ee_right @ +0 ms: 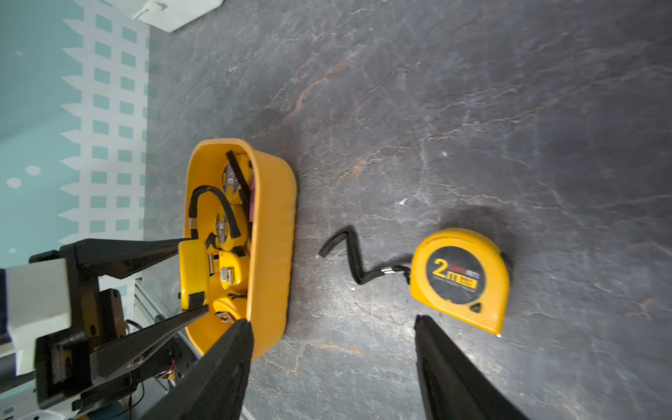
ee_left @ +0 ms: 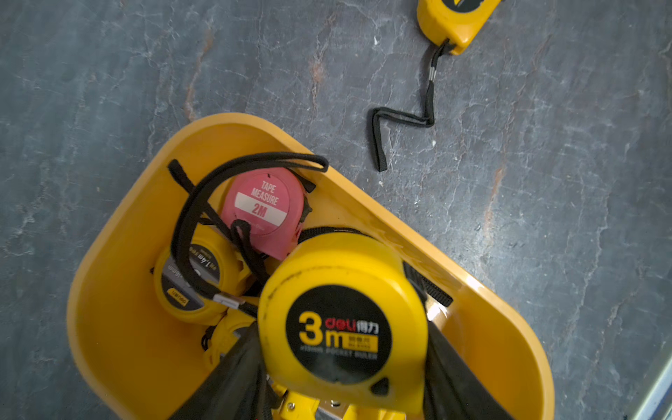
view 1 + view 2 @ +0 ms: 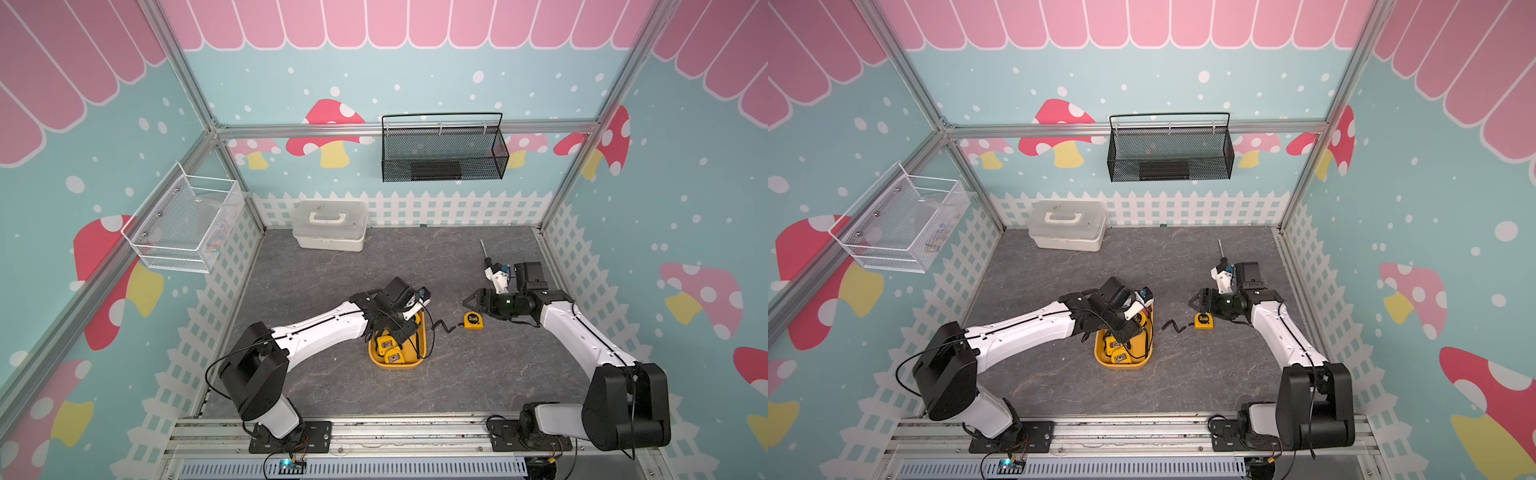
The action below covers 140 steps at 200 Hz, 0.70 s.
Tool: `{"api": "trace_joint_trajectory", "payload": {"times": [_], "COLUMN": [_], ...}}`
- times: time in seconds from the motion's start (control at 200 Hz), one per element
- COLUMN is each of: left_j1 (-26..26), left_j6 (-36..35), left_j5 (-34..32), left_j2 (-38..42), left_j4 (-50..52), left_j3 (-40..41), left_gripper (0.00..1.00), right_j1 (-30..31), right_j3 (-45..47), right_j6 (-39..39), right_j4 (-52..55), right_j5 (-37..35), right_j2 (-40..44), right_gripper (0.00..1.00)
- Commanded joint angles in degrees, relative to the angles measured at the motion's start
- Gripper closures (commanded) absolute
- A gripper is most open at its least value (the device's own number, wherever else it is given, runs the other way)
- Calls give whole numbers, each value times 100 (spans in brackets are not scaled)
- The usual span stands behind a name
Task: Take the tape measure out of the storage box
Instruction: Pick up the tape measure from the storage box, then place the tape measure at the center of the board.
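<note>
The storage box (image 3: 417,365) (image 3: 1121,366) is a shallow yellow tray on the grey floor, with several tape measures inside. Among them are a pink one (image 2: 263,207) and a small yellow one (image 2: 192,280). My left gripper (image 2: 342,338) (image 1: 194,276) (image 3: 397,332) is shut on a yellow 3 m tape measure (image 2: 342,312) (image 1: 194,269), holding it over the tray's inside at about rim height. Another yellow tape measure (image 3: 473,321) (image 1: 460,278), marked 2 m, lies on the floor right of the tray, its black strap trailing. My right gripper (image 1: 332,322) (image 3: 469,300) hangs open beside it, holding nothing.
A white lidded case (image 3: 330,226) stands at the back wall. A black mesh basket (image 3: 442,153) hangs on the back rail and a white wire basket (image 3: 187,224) on the left wall. A small metal-tipped tool (image 3: 484,247) lies behind the right wrist.
</note>
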<state>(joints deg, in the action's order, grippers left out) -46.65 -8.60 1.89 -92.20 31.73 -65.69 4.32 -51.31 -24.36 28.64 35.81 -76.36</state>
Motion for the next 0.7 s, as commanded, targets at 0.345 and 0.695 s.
{"api": "trace_joint_trajectory", "payload": {"times": [0.345, 0.695], "left_j1": [-13, 50], "left_j6": [-222, -96], "left_j5": [-270, -115], "left_j2": [731, 945], "left_j4": [-1198, -1563], "left_j3": [602, 837], "left_gripper": [40, 40], "right_j1": [1146, 1732], "right_j3": [-39, -158], "right_j6": [-1346, -1674], "right_j4": [-1753, -2396], "right_j5": [860, 987], "right_j2": [-143, -680], "right_gripper": [34, 41]}}
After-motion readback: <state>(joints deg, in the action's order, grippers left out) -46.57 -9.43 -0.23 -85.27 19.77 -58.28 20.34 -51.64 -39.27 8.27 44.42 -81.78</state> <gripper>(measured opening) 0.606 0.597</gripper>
